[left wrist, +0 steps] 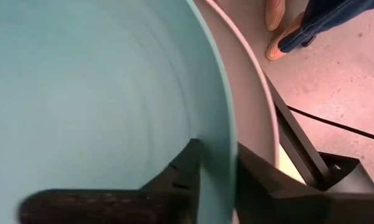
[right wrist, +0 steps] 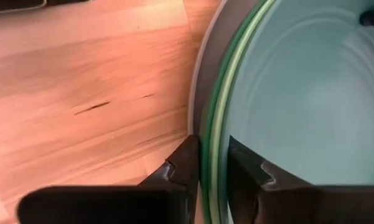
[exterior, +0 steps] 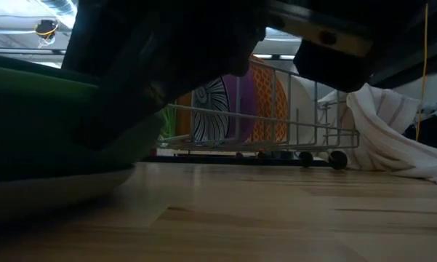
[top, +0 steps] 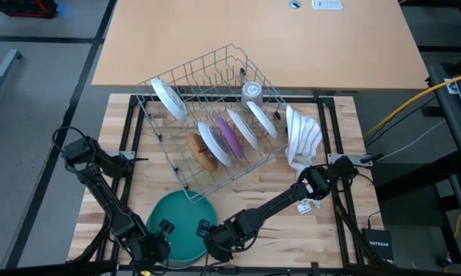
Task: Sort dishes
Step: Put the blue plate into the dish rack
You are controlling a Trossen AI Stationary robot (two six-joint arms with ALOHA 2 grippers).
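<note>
A stack of large plates (top: pixel 180 228) lies near the table's front edge. A teal plate (left wrist: pixel 99 87) is on top, a green one (right wrist: pixel 219 106) sits under it, and a grey-white one (exterior: pixel 51 191) rests on the wood. My left gripper (top: pixel 162 239) is shut on the stack's left rim. My right gripper (top: pixel 208 234) is shut on its right rim. Farther back stands the grey wire rack (top: pixel 215 126), where several smaller dishes lean upright between the wires. My left gripper pinches the teal plate's rim (left wrist: pixel 223 146) between its two fingers, one finger (left wrist: pixel 182 174) on the plate's inner face and the other outside, over the grey-white plate (left wrist: pixel 256 106). The fingers slant down from the table's left. Whether the plate is raised off the stack, I cannot tell. My right gripper has the green and teal rims (right wrist: pixel 213 149) together between its two fingers. One finger (right wrist: pixel 252 177) lies on the teal inner face, the other (right wrist: pixel 183 165) outside, at the grey-white plate's edge (right wrist: pixel 200 93). The fingers slant down from the table's right.
A white striped cloth (top: pixel 301 136) lies bunched to the right of the rack. Bare wood (right wrist: pixel 87 93) spreads to either side of the rack's near corner, which reaches over the stack's back edge. A person's feet (left wrist: pixel 280 28) show on the floor beyond the table's front edge.
</note>
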